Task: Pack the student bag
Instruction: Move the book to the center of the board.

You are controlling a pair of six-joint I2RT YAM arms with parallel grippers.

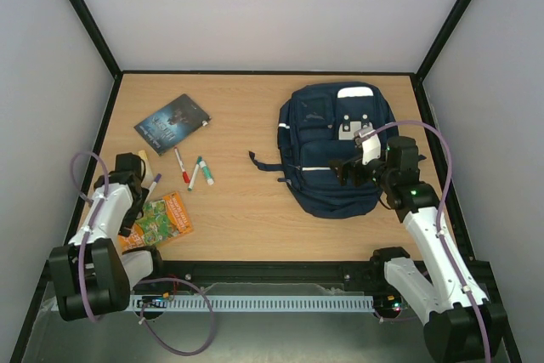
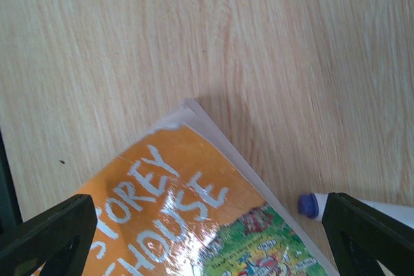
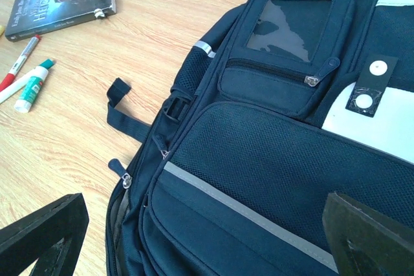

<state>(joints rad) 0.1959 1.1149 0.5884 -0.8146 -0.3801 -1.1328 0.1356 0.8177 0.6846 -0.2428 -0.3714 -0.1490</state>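
The navy student bag (image 1: 333, 146) lies flat on the right of the table, front pockets up; the right wrist view shows its mesh pocket and reflective stripe (image 3: 259, 159). A zipper pull (image 3: 121, 174) sits at its side, where the opening gapes a little. My right gripper (image 1: 351, 172) hovers over the bag's lower front, jaws wide open and empty (image 3: 207, 237). My left gripper (image 1: 138, 208) is open and empty over the top corner of an orange picture book (image 2: 168, 211), which also shows in the top view (image 1: 163, 220). A purple-capped marker (image 2: 308, 205) lies by its right finger.
A dark book (image 1: 172, 122) lies at the back left, also in the right wrist view (image 3: 61, 3). A red marker (image 1: 181, 165) and green-capped markers (image 1: 204, 171) lie mid-left. A bag strap (image 1: 265, 163) trails left of the bag. Walls enclose the table.
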